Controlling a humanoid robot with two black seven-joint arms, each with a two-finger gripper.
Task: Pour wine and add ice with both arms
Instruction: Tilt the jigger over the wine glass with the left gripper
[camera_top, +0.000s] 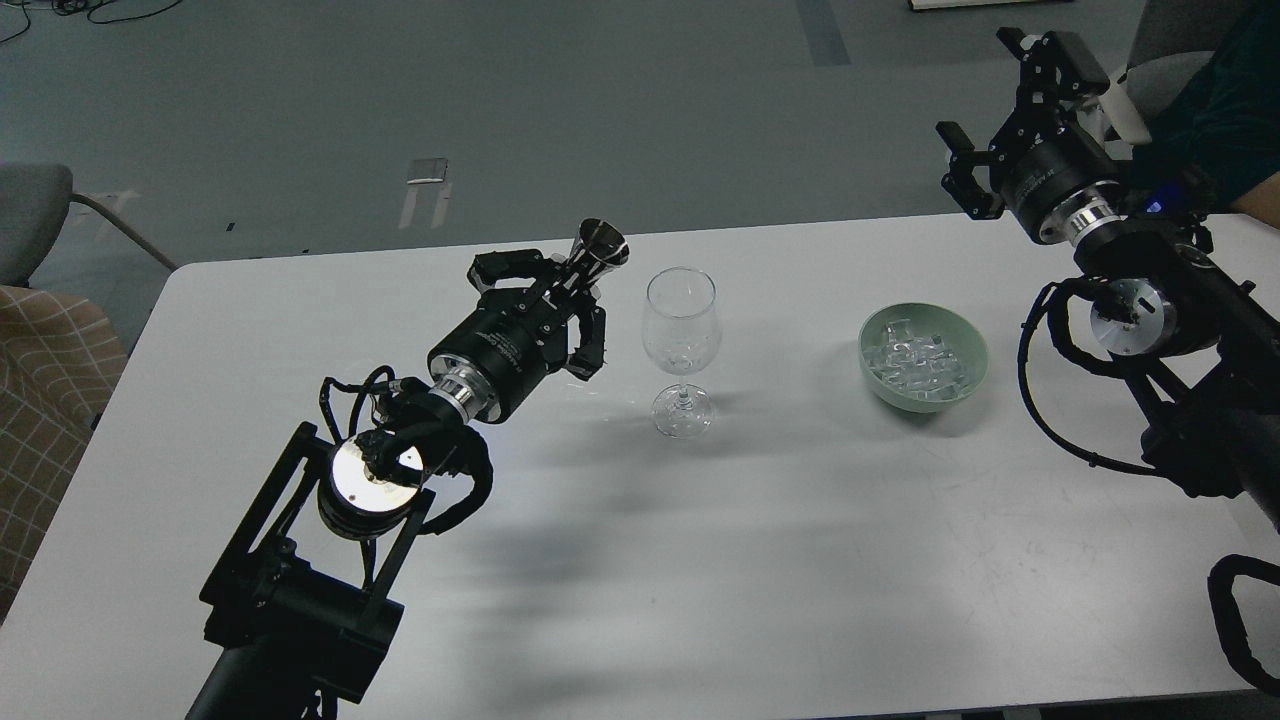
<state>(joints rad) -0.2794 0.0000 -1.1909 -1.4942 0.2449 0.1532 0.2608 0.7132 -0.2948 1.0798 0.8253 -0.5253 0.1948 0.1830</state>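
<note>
An empty clear wine glass (682, 345) stands upright at the middle of the white table (700, 560). My left gripper (560, 290) is shut on a small shiny metal measuring cup (598, 248), held upright just left of the glass's rim, apart from it. A pale green bowl (924, 358) right of the glass holds a heap of clear ice cubes (912, 362). My right gripper (1000, 115) is open and empty, raised past the table's far right edge, above and behind the bowl.
A person's arm in a dark sleeve (1225, 110) is at the far right behind my right arm. A chair (35, 220) and a checked cloth (45, 390) stand left of the table. Grey floor lies beyond the table's far edge.
</note>
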